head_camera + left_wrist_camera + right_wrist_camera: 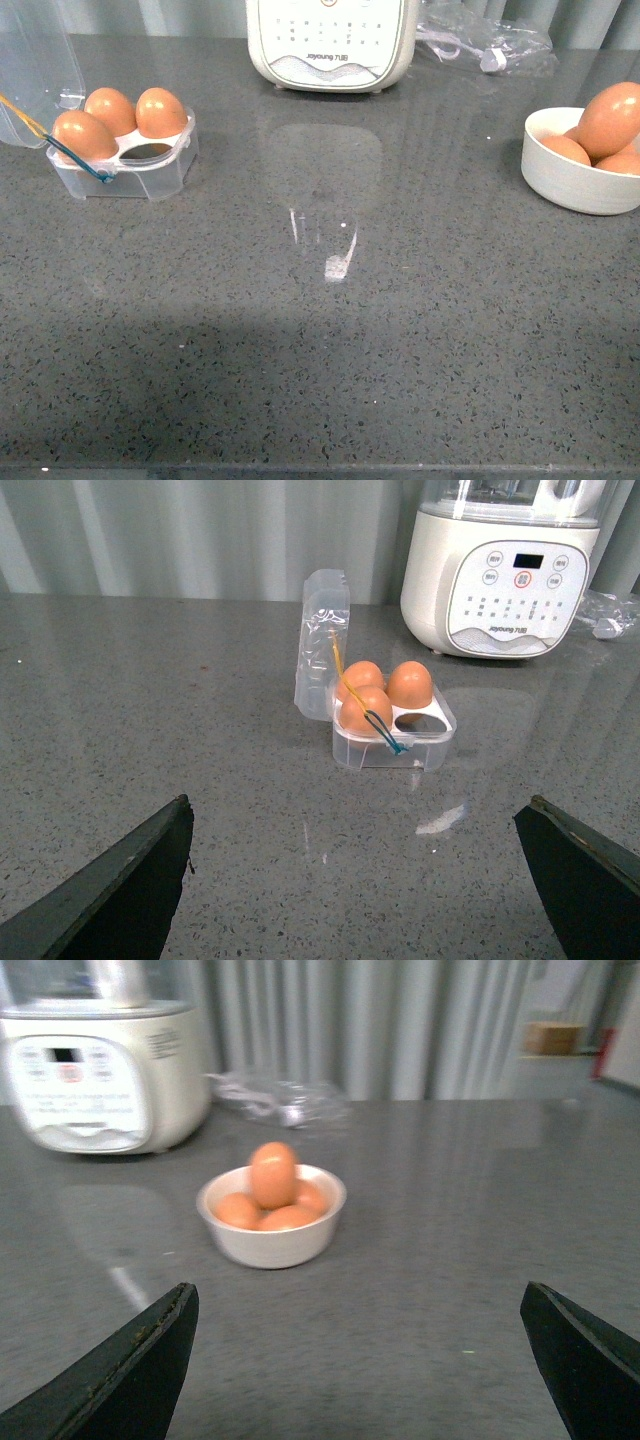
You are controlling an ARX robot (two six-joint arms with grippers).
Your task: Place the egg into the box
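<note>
Partly done, by the look of it: the box (150, 180) holds 3 brown eggs (85, 133) and 1 cell (150, 152) is bare, so 1 egg is left to go in. The lid (322, 645) is open and stands upright beside the cells, so nothing covers the bare cell.

The bowl (270, 1245) has 4 eggs showing. The egg (273, 1173) on top of the pile, standing on end on the others, is probably the next pick. It is not yet grasped.

The left gripper (357, 805) has its fingers spread wide with nothing between them. The box is straight ahead of it, well apart.

The right gripper (357, 1290) is also spread wide and empty. The bowl and the egg are straight ahead of it, well apart.

Neither arm shows in the front view.

What's left: close on the egg, carry it to the bare cell and set it down gently. The shell is smooth and could slip or crack.
</note>
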